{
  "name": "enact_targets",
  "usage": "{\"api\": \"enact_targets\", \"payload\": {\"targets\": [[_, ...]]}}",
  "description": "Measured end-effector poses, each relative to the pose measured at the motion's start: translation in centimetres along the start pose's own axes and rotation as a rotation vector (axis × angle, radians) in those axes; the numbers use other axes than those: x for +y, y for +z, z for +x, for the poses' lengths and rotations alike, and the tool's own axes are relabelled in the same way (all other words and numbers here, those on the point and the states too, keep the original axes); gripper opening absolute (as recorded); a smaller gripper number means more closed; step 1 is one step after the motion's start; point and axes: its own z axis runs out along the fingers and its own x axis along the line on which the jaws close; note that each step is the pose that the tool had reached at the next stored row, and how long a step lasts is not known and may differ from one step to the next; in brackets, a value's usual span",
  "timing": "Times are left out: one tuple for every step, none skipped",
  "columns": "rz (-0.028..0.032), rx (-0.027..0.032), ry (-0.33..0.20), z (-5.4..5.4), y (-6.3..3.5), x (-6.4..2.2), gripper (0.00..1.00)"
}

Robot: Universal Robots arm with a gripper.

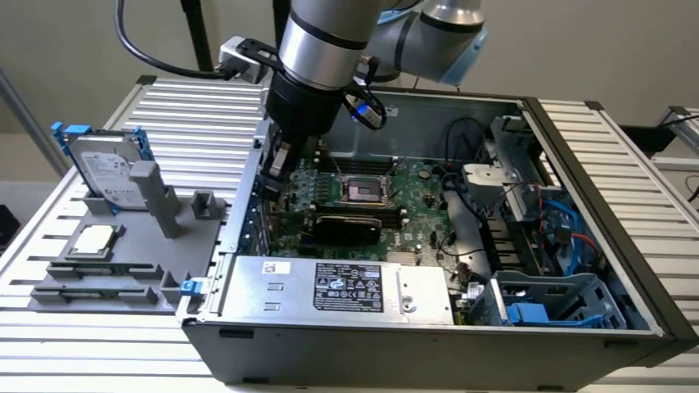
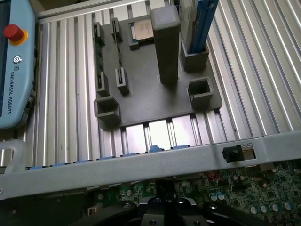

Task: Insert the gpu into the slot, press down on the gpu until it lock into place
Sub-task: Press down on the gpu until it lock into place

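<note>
1. Reaching down into the open computer case (image 1: 611,270), the arm's gripper (image 1: 286,155) sits low over the green motherboard (image 1: 421,209), near the case wall on the exterior view's left.
2. The jaws are closed; I cannot see anything held between them.
3. The gpu (image 1: 340,223) is a flat black card standing on the motherboard just below the gripper, between the square processor socket (image 1: 363,190) and the silver power-supply box (image 1: 339,286).
4. Its long axis runs across the exterior view from left to right, parallel to the long side of the power-supply box, with one end close to the case wall by the gripper.
5. The slot is hidden under the card, so I cannot tell how deep the card sits in it.
6. The power-supply box carries a black label (image 1: 347,296) with white print too small to read.
7. In the wrist view, a pale blue pendant (image 2: 14,66) lies on the ribbed bench (image 2: 263,70) and reads "UNIVERSAL ROBOTS" along its edge, with a red button (image 2: 13,32) near one end.
8. Beside the case, on the exterior view's left, a grey fixture tray (image 1: 110,270) holds a grey hard drive (image 1: 104,168) with blue clips, standing tilted, and a processor chip (image 1: 92,239).
9. The wrist view shows the same tray (image 2: 141,99) with its tall grey post (image 2: 167,44) beyond the case rim (image 2: 141,162).
</note>
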Motion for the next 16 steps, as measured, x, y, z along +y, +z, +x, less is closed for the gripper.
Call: {"api": "enact_targets", "payload": {"targets": [[0.0003, -0.0004, 0.0, 0.0, -0.05, 0.01, 0.11], [0.0007, -0.0008, 0.0, 0.01, -0.11, 0.03, 0.11], [0.0013, -0.0006, 0.0, 0.02, -0.19, 0.05, 0.11], [0.0027, -0.0002, 0.0, 0.03, -0.3, 0.08, 0.11], [0.005, -0.0007, 0.001, 0.05, -0.4, 0.1, 0.11], [0.0072, -0.0011, 0.001, 0.05, -0.48, 0.1, 0.11], [0.0106, -0.0017, 0.001, 0.06, -0.53, 0.1, 0.11], [0.0159, -0.0028, 0.001, 0.06, -0.57, 0.09, 0.11], [0.0223, -0.0039, 0.002, 0.06, -0.6, 0.06, 0.11], [0.0302, -0.0055, 0.002, 0.05, -0.62, 0.01, 0.11], [0.0392, -0.0072, 0.003, 0.05, -0.64, -0.06, 0.11], [0.0514, -0.0096, 0.004, 0.05, -0.66, -0.13, 0.11], [0.0652, -0.0123, 0.004, 0.05, -0.69, -0.22, 0.11], [0.0795, -0.0149, 0.005, 0.05, -0.72, -0.31, 0.11], [0.0942, -0.0178, 0.006, 0.05, -0.75, -0.41, 0.11], [0.1104, -0.021, 0.007, 0.05, -0.78, -0.52, 0.11]]}}
